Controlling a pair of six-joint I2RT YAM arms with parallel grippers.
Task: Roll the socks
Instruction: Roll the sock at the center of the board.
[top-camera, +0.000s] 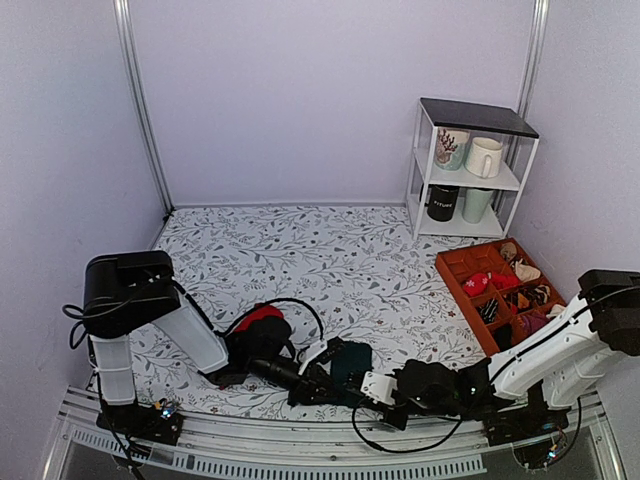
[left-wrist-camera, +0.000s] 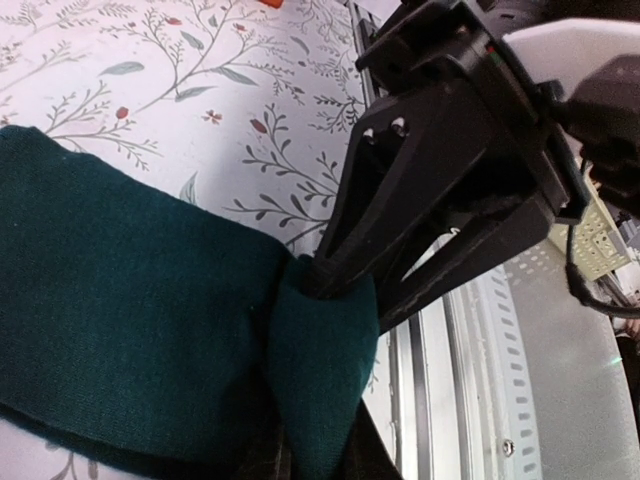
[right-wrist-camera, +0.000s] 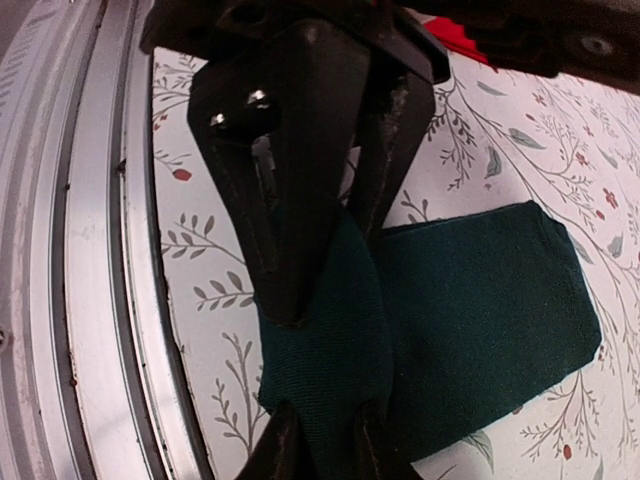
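Lilac walls stand around a surface (top-camera: 330, 250) covered with a grey leaf print. At its near edge, close to the metal rail (right-wrist-camera: 90, 300), lies the dark teal sock (right-wrist-camera: 480, 300). It is flat for the most part, with 1 end lifted into a bunched fold. Both tools meet at this fold. The left tool (right-wrist-camera: 335, 270) is closed narrowly on the fabric. The right tool (left-wrist-camera: 315, 278) pinches the same end from the opposite side, its 2 fingers set close together on the cloth. The red sock (top-camera: 258, 318) lies beside the wrist of the left arm, a little to the left of the teal one. At the right side an orange divided box (top-camera: 460, 262) holds more socks. Behind it a white shelf (top-camera: 478, 117) with a black top carries 4 mugs.
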